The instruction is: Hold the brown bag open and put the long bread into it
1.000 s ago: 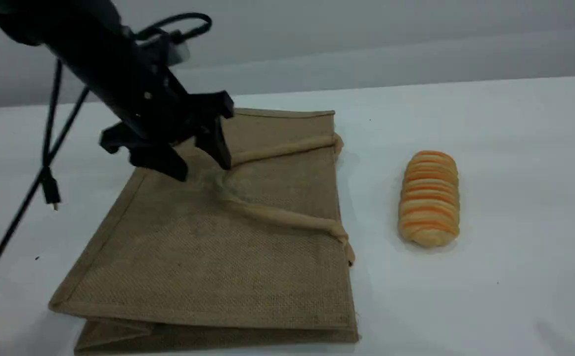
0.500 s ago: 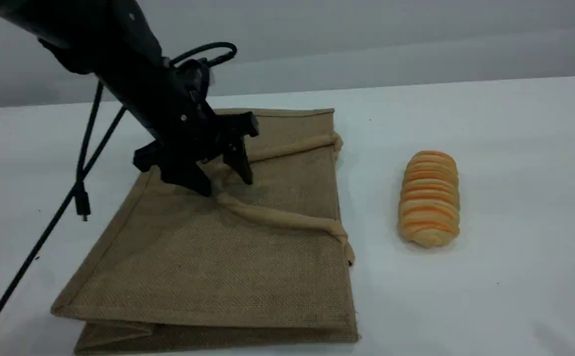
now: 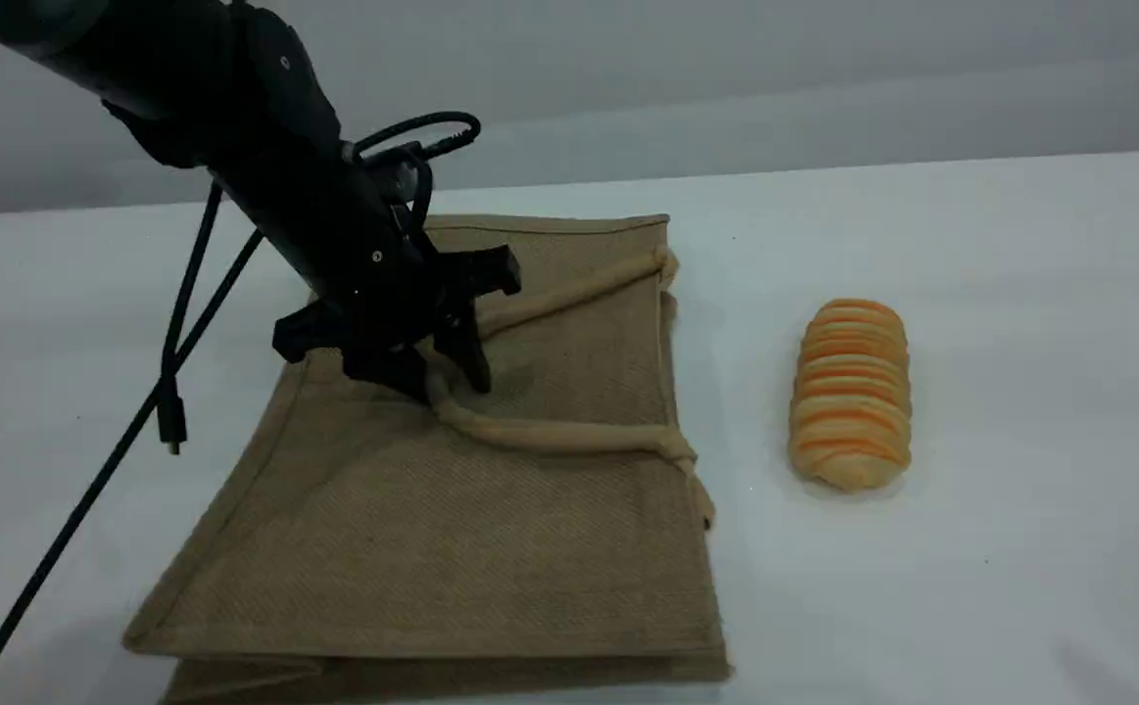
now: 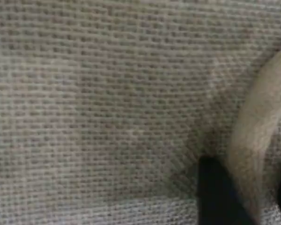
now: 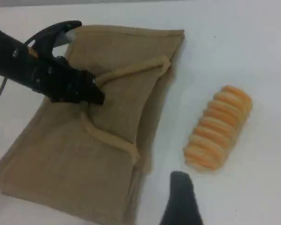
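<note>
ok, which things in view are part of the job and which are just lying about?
Job:
- bag, flat on the table
- bag's top handle, left gripper closing around its bend
- bread, on the table to the right of the bag
- right gripper, apart from the bread

Lying about:
- loose black cable hanging off the left arm
- nothing else on the table

White table [image 3: 1020, 294]: brown bag [image 3: 451, 548] flat at left, long bread [image 3: 851, 392] well apart at right.
</note>
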